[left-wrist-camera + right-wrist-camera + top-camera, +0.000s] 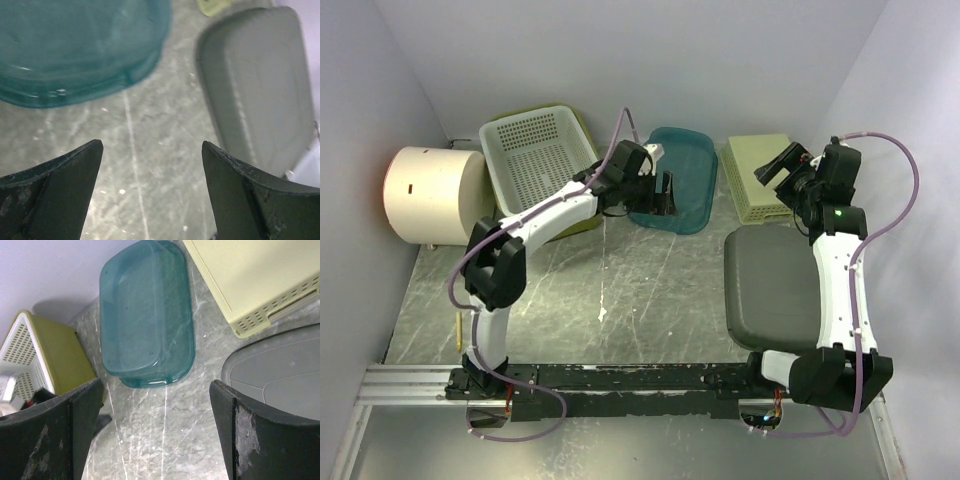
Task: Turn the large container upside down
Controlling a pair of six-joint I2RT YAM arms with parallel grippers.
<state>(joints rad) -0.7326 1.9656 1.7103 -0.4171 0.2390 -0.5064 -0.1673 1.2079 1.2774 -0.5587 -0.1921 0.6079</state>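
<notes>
Top external view shows an olive basket [588, 138] mostly hidden under the white basket [535, 155], the left tool [660, 195] spread wide and empty over the teal tub [685, 175], and the large gray container [770, 285] lying on the surface [640, 290], its right edge covered by the arm whose right tool [775, 165] also gapes empty.

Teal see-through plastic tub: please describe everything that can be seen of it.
The teal translucent plastic tub is rectangular with rounded corners and a flared rim. It seems to lie base up on the grey marbled table, between the white perforated basket and the pale yellow-green crate. The open left gripper hangs beside its near edge.
</notes>
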